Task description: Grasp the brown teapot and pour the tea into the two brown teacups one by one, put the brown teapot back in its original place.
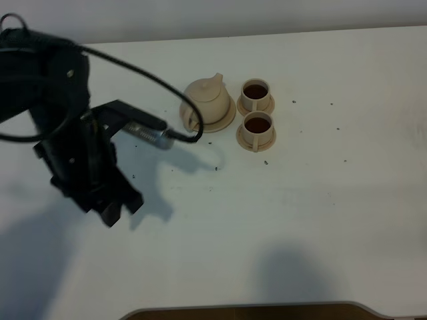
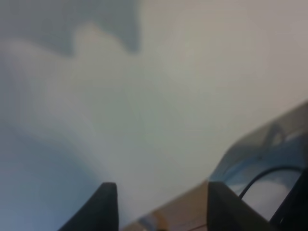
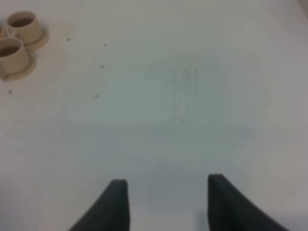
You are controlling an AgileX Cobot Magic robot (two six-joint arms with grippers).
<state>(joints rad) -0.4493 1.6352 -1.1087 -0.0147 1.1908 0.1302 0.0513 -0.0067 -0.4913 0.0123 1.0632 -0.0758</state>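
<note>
Left end effector hangs over the front-left of the white desk, jaws spread wide and released, nothing between them; its wrist view confirms two dark fingertips standing apart over bare, blurred desk surface. A black cable loops from the arm across toward the teapot's side.

Right end effector shows only in its own wrist view: two dark fingers parted, released, empty, bare white desk beneath.

Out from there, the brown teapot sits upright on its wide round saucer near the back-middle of the desk, lid on, well apart from the left end effector.

Just to its right, the two brown teacups: the rear teacup and the front teacup, each on its own small saucer, one behind the other, nearly touching. Both hold dark liquid. The right wrist view catches the same pair at its edge, well away from those fingers. Small dark specks dot the desk around them.
</note>
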